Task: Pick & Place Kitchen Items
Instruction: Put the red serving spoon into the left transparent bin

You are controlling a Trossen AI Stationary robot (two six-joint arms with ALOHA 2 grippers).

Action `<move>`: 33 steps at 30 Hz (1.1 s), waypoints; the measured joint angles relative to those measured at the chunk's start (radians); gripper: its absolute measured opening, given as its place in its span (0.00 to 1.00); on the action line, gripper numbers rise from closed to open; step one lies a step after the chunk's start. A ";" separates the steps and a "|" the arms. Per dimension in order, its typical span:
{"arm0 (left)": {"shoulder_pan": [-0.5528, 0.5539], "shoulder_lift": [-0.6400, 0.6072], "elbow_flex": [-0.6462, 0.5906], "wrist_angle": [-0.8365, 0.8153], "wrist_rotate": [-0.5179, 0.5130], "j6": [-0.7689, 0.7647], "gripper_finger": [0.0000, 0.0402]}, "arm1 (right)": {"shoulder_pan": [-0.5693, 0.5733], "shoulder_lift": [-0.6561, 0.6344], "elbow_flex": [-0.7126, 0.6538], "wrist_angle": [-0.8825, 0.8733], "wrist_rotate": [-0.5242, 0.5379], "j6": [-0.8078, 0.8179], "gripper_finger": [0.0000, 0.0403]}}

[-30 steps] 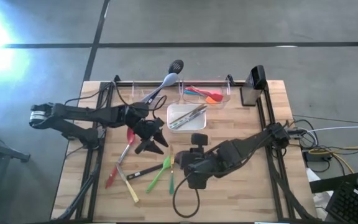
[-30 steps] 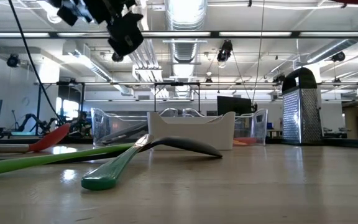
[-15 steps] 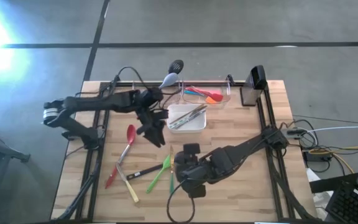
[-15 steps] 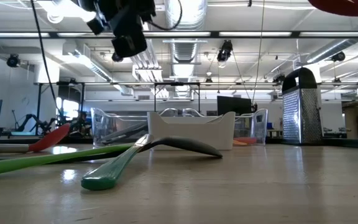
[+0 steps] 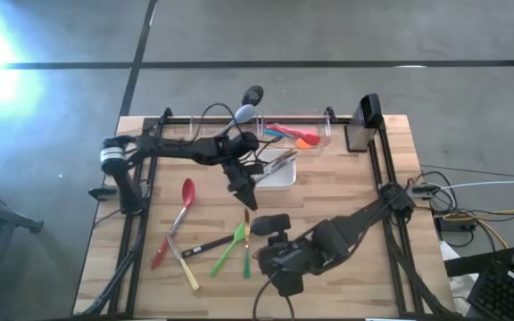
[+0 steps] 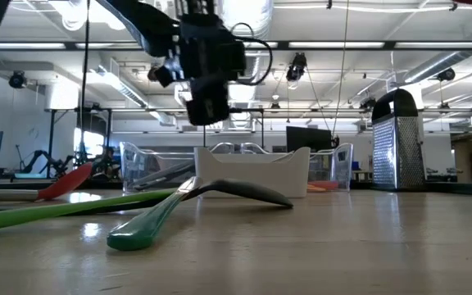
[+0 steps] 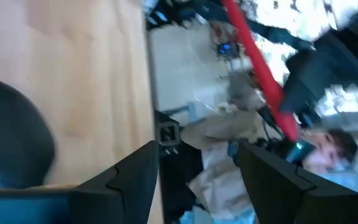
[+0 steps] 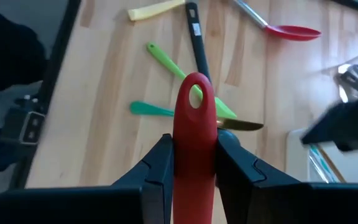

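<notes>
From where I stand, the leftovers lie on the left of the table (image 5: 391,232): a red spoon (image 5: 186,198), a yellow-handled tool (image 5: 163,252) low down, a black-handled utensil (image 5: 205,244) and two green utensils (image 5: 232,246) crossing near the middle. None of these is in anyone's grip.

Above them the left gripper (image 5: 244,190) reaches out over the table beside the white dish (image 5: 286,181), well clear of the wood in the low view (image 6: 207,97). Its fingers stand apart with nothing between them in its own wrist view, so I judge it is between picks, free to go for another utensil on the table.

Right of centre, the right gripper (image 8: 190,163) is clamped on the handle of a red utensil (image 8: 194,134), held up above the green ones. This looks like the carry stage: the next move would call for swinging that red piece back to a bin and letting go over it without clipping the left arm, which hangs across the path.

At the back, the left clear bin (image 5: 205,135) has a black slotted utensil and a grey spoon poking out over the table's edge. The white dish holds what seem metal tongs (image 5: 279,163). The right clear bin (image 5: 324,143) holds red, pink and blue utensils (image 5: 294,135). A grater (image 5: 367,114) stands at the far right.
</notes>
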 joint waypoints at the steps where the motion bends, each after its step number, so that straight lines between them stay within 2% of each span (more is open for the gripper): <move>1: 0.000 0.022 0.020 0.004 -0.012 -0.005 0.56 | -0.008 -0.001 0.005 0.000 -0.013 -0.008 0.18; 9: -0.002 0.166 0.211 -0.005 -0.045 -0.011 0.56 | -0.096 -0.001 0.007 0.000 -0.119 -0.062 0.18; 18: -0.030 0.214 0.343 -0.004 -0.053 -0.111 0.56 | -0.208 -0.001 0.007 0.000 -0.223 -0.155 0.18; 25: -0.031 0.215 0.366 -0.040 -0.072 -0.110 0.54 | -0.242 0.001 0.007 0.000 -0.278 -0.203 0.18; 29: -0.037 0.219 0.366 -0.052 -0.032 -0.084 0.51 | -0.248 0.000 0.007 -0.001 -0.371 -0.198 0.18; 33: -0.049 0.222 0.366 -0.122 0.034 0.005 0.49 | -0.248 0.000 0.007 -0.036 -0.477 -0.137 0.18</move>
